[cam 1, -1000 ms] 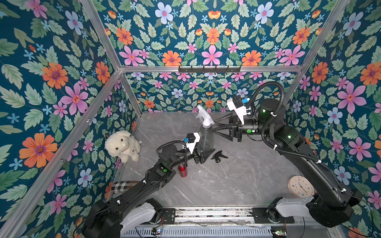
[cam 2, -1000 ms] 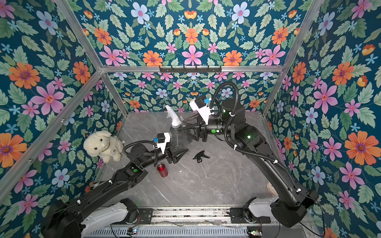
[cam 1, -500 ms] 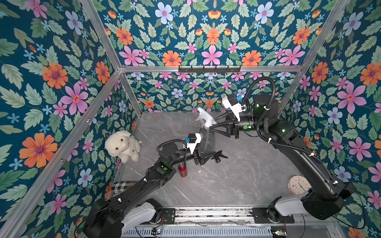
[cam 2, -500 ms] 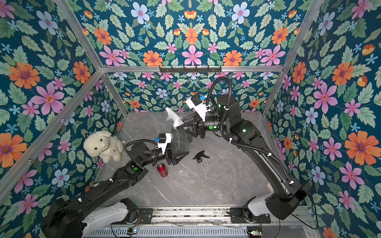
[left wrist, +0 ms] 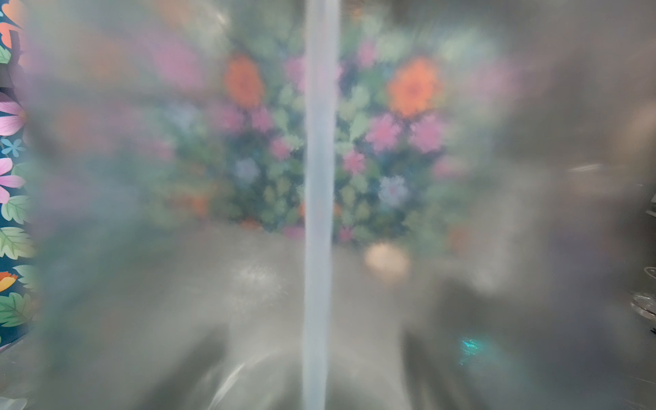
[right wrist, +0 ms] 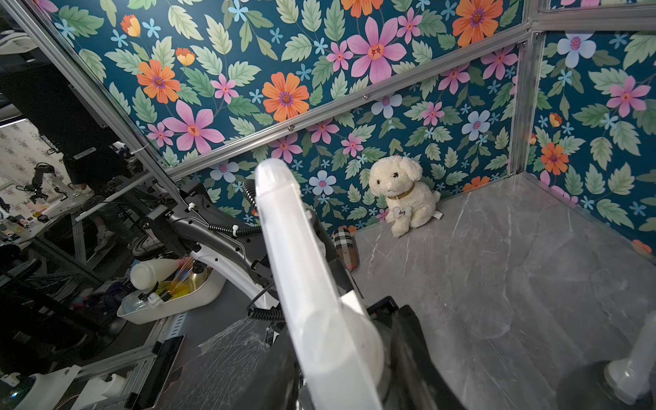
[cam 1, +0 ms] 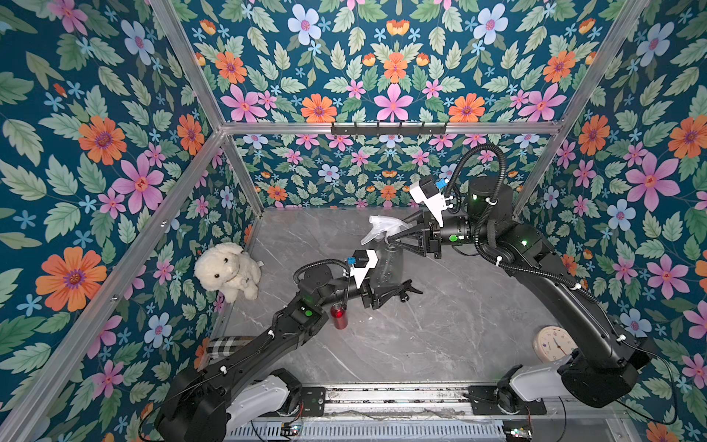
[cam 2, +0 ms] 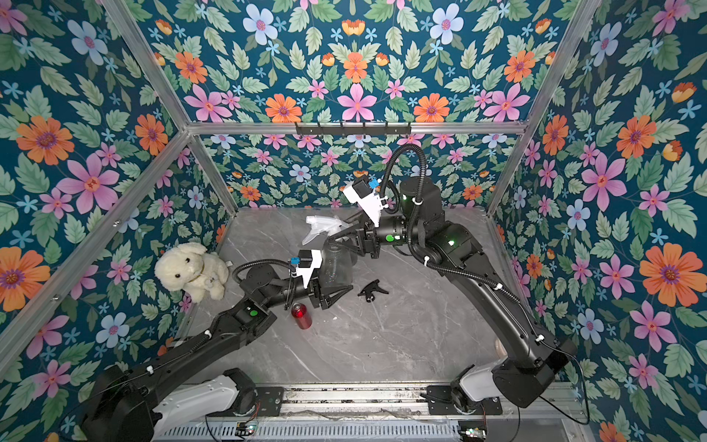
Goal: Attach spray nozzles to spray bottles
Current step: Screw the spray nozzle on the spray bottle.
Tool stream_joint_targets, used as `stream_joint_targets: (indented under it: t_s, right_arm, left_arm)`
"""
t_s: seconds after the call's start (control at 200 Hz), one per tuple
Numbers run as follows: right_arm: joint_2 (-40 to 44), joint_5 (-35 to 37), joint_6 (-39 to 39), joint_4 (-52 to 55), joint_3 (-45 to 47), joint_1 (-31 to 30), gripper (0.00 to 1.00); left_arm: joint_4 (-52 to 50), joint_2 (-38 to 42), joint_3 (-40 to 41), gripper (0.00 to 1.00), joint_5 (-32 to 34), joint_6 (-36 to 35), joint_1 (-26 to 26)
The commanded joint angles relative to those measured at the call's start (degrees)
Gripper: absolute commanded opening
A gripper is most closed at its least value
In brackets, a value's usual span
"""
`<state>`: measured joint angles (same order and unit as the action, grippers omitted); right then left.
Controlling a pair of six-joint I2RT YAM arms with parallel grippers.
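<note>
My right fingers (cam 1: 394, 239) are closing on the white nozzle (cam 1: 377, 225) atop the grey bottle (cam 1: 392, 264), which my left fingers (cam 2: 334, 295) grip; twisting can likely begin soon.

**Legible text.** In the right wrist view I read one word only: "dog", printed on the white bone-shaped tag (right wrist: 401, 212) that hangs from the collar of the cream plush dog (right wrist: 403, 184). In a top view, the dial marks of the round clock (cam 1: 554, 344) are too small for me to read.
</note>
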<state>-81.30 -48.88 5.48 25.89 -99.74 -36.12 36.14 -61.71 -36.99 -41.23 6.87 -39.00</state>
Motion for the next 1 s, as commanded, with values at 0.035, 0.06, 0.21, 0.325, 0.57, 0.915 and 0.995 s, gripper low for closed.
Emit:
stream_joint_targets:
  t_s: [0.035, 0.06, 0.21, 0.325, 0.57, 0.915, 0.995]
  right_arm:
    - [-0.1, 0.8, -1.8, 0.4, -0.1, -1.0, 0.39]
    - [0.0, 1.0, -1.8, 0.2, 0.1, -1.2, 0.37]
    - [0.3, 2.6, -1.9, -0.4, 1.1, -2.4, 0.30]
    - [1.2, 6.7, -1.3, -1.7, 3.2, -4.8, 0.27]
    - [3.1, 23.9, 4.8, -7.1, 9.7, -12.3, 0.25]
    - [-5.8, 59.8, 11.9, 0.3, 3.7, -26.5, 0.24]
    - [-7.1, 63.8, 12.8, -0.9, 3.7, -28.0, 0.24]
  left_arm:
    - [1.7, -0.2, -0.6, 0.00, -0.1, -0.6, 0.0]
    - [1.8, -0.2, -0.6, 0.00, 0.0, -0.6, 0.0]
    - [1.9, 0.1, -0.5, 0.00, 1.4, -0.5, 0.0]
    - [2.4, 0.8, -0.2, 0.00, 5.0, -0.4, 0.0]
    - [4.4, 2.4, 0.7, 0.00, 15.7, -0.6, -0.3]
    - [1.3, 0.8, -1.3, 0.00, 35.1, -6.2, -5.5]
    - [0.8, 0.0, -1.9, 0.00, 37.5, -6.5, -5.8]
